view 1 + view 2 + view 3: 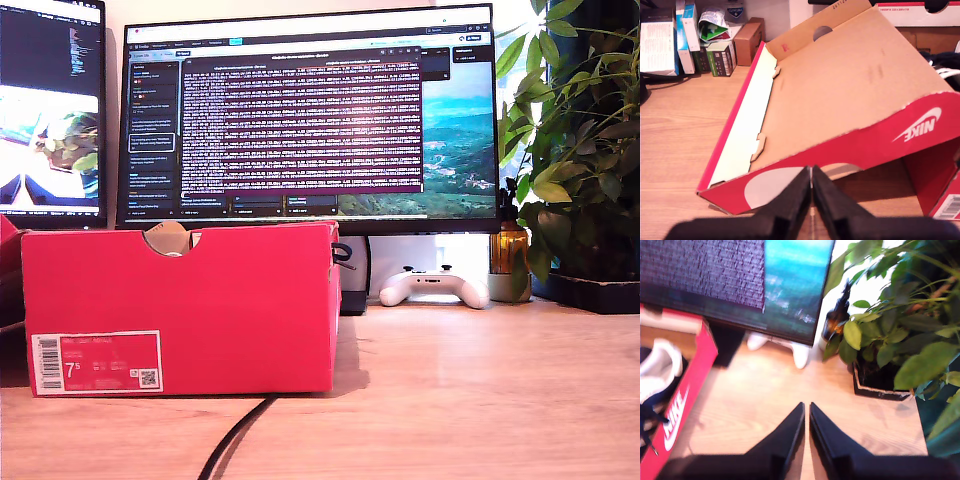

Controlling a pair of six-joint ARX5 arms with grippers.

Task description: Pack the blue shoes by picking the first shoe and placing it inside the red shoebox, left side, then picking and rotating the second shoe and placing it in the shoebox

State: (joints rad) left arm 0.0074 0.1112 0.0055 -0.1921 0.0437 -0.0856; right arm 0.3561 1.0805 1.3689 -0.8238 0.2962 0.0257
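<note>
Exterior view: red shoebox (185,310) fills its left; bare desk (480,390) rightward; both grippers pressed together.

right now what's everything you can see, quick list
red shoebox: 1, bright red, on the desk at the exterior view's left
box lid: 1, red outside, brown inside, open
blue shoe: 1 visible, navy and white, inside the box
monitors: 2, black, behind the box
game controller: 1, white, under the monitor
plant: 1, green, exterior view's right
cable: 1, black, on the desk
my first gripper: fingers shut
my second gripper: fingers shut
</note>
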